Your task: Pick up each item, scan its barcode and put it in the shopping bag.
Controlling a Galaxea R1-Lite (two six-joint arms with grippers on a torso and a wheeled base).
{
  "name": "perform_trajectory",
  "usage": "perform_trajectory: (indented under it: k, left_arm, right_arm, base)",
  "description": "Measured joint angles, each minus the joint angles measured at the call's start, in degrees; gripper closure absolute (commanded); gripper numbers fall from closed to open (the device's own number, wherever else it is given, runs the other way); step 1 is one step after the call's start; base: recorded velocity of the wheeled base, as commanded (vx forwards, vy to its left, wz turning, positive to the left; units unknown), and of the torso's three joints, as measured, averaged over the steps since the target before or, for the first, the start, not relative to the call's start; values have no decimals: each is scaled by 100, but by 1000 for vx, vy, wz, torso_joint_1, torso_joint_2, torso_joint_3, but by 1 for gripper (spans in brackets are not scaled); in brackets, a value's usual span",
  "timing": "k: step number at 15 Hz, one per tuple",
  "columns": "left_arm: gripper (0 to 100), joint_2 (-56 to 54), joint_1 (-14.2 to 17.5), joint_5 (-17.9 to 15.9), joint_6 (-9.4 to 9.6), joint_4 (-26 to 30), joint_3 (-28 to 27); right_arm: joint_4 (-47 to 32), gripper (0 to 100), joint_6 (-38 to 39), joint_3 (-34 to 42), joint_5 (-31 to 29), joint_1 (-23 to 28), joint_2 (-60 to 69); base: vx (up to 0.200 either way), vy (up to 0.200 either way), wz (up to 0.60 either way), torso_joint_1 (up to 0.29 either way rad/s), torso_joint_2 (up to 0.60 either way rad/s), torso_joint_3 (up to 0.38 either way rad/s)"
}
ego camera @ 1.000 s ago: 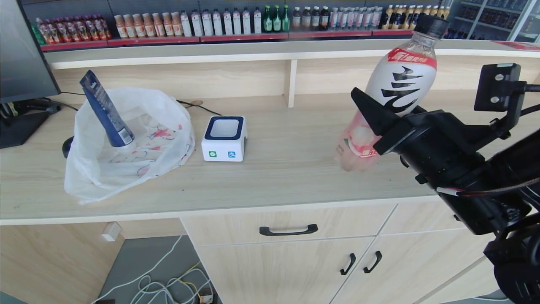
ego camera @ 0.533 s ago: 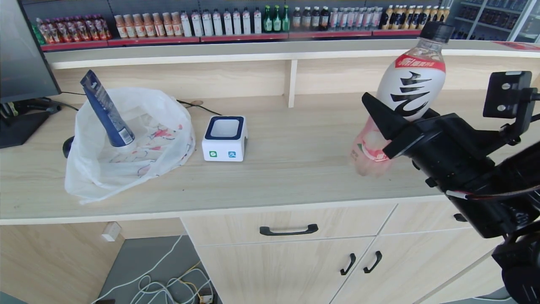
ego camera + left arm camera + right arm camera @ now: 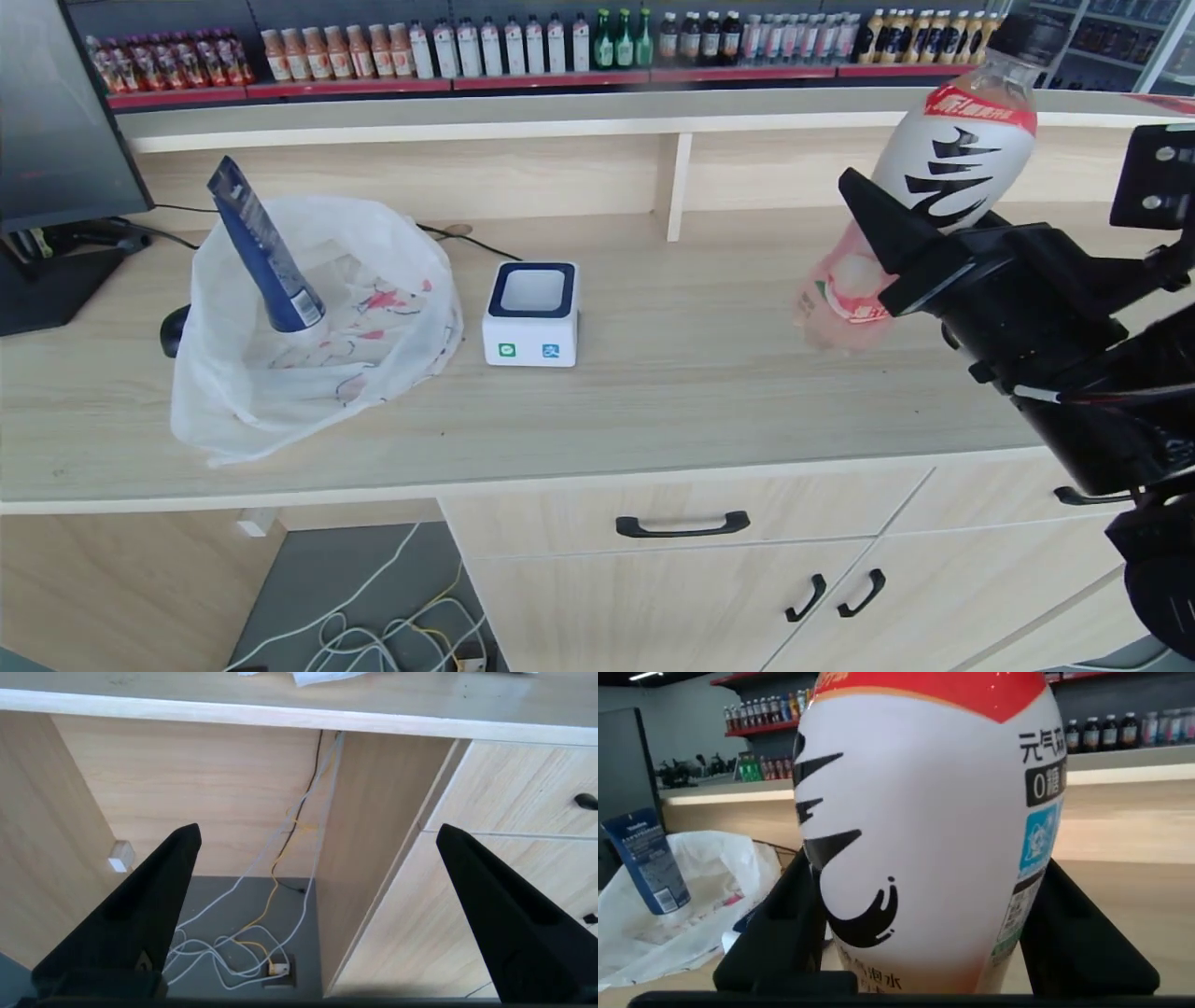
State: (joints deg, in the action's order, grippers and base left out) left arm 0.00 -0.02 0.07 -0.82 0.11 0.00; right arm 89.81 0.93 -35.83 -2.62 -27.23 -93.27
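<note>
bottle [image 3: 957,163]: white-pink label, tilted, above counter [image 3: 672,392] | blue tube [image 3: 266,247]: leaning in shopping bag [image 3: 233,401]

Cap end of the white-and-pink plastic drink bottle [image 3: 948,177] is blurred at the head view's top edge, and the base is blurred too. The right wrist view cuts off both cap and base. The far finger of the right hand [image 3: 924,929] is hidden behind the bottle in the head view. Lower end of the blue squeeze tube [image 3: 264,247] is sunk in the crumpled white plastic bag [image 3: 392,308]. A dark round object [image 3: 172,331] sits half behind the bag, can't identify it. The black monitor [image 3: 65,112] is cut by the left edge.
</note>
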Motion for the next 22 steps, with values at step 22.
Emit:
perform_trajectory:
  k: [22]
  left_arm:
    - [0, 0, 2, -2, 6, -11, 0]
  right_arm:
    - [13, 100, -199, -48, 44, -13, 154]
  base:
    - [0, 100, 0, 1, 2, 1]
